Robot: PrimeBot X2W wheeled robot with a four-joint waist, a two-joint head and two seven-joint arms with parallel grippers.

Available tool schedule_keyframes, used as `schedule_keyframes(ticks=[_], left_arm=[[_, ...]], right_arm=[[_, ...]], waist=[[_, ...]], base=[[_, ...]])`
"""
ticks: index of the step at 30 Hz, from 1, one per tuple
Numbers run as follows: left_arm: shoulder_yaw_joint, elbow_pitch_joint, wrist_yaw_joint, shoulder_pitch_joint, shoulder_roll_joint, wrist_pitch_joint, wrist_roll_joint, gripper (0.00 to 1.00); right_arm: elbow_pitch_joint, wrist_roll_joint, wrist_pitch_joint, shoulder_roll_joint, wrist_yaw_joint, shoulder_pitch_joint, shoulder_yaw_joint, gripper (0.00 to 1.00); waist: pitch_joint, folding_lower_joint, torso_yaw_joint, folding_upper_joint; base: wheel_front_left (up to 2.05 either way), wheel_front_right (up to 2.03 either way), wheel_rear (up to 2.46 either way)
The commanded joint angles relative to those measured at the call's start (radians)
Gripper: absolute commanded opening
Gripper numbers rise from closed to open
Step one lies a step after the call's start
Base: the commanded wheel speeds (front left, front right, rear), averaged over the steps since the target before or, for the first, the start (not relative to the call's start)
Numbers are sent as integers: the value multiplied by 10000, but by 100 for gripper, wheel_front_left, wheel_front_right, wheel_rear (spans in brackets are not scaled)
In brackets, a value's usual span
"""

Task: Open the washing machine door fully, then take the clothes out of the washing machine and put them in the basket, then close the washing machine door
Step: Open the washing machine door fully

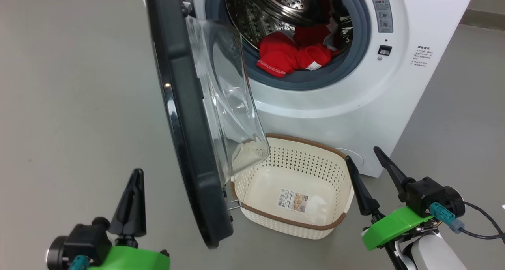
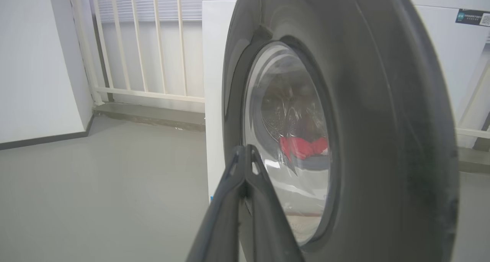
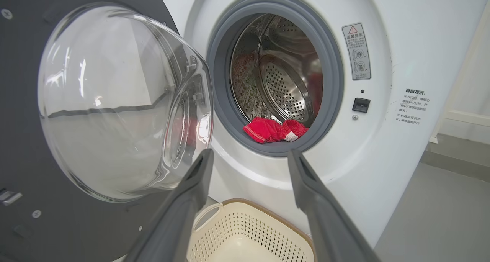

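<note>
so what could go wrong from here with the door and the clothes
The door is only part open and its glass overhangs the basket; clothes dropped there may catch on it.
The shut left gripper sits at the door's outer face; a push from there would likely swing it shut.
The open right gripper hangs by the basket's edge and could knock it when reaching in.

Bare laundry corner: washing machine [image 1: 335,112] on grey floor [image 1: 59,84]; white railing [image 2: 153,94] behind.

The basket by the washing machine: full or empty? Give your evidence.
Empty. The basket shows its bare bottom and label; the red clothes lie in the washing machine drum.
</note>
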Motion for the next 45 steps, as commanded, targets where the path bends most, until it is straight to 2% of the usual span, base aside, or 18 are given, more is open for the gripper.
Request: schedule_keyframes(ticks=[1, 11, 16, 20, 27, 36, 40, 45], left_arm=[[404, -593, 56, -390, 108, -76, 24, 0], [322, -2440, 23, -829, 56, -76, 296, 0], [62, -3875, -184, -1076, 18, -76, 215, 0], [-470, -4353, -397, -1116, 0, -76, 140, 0], [-1794, -3971, -732, -1105, -14, 32, -105, 0], [-2648, -2907, -905, -1016, -16, 981, -728, 0], [-2773, -2520, -860, -915, -17, 1526, -993, 0], [-2785, -2208, -540, -743, -20, 1957, -1267, 0]], right_arm=[[-187, 24, -64, 29, 63, -159, 203, 100], [-152, 81, -64, 30, 63, -187, 211, 100], [-70, 125, -64, 30, 63, -238, 269, 100], [-52, 175, -64, 30, 63, -255, 288, 100], [50, 230, -64, 30, 63, -312, 350, 100], [158, 248, -65, 30, 63, -393, 295, 100], [242, 262, -65, 30, 63, -392, 304, 100], [314, 295, -65, 30, 63, -409, 351, 100]], waist=[[-12, 0, -16, 0], [-79, 0, -62, 0], [-66, 0, -132, 0], [-58, 0, -169, 0], [-23, 0, -254, 0], [131, 0, -371, 0], [124, 0, -376, 0], [73, 0, -381, 0]], base=[[0, 0, 0], [0, 0, 0], [0, 0, 0], [0, 0, 0], [0, 0, 0], [0, 0, 0], [0, 0, 0], [0, 0, 0]])
